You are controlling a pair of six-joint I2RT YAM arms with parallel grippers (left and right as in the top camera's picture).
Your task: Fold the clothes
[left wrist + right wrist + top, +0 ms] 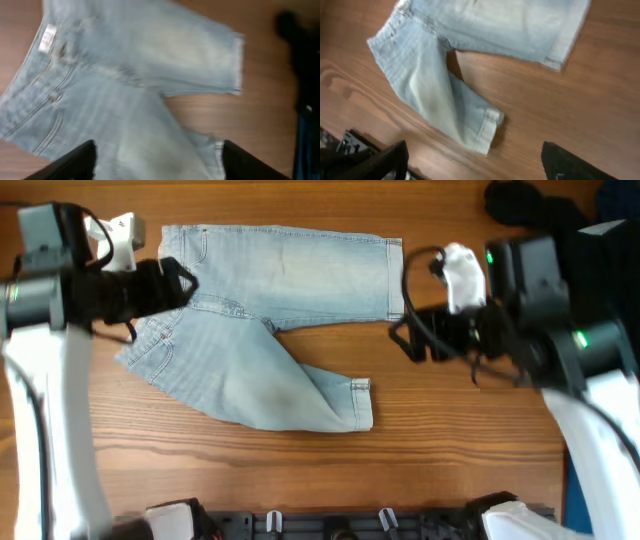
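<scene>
The overhead view looks straight down from high above the wooden surface [460, 440] and takes in the whole pair of denim shorts [270, 330]. The left wrist view hangs close over the shorts [125, 100], facing down at a tilt, so they nearly fill it. The right wrist view looks down from farther off, beyond the hems [445, 75]. All three views share both legs.

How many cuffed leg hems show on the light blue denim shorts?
2. The far cuffed hem ends the straight leg of the light blue denim shorts, at right; the near cuffed hem ends the leg angled toward the front. Neither is hidden.
</scene>
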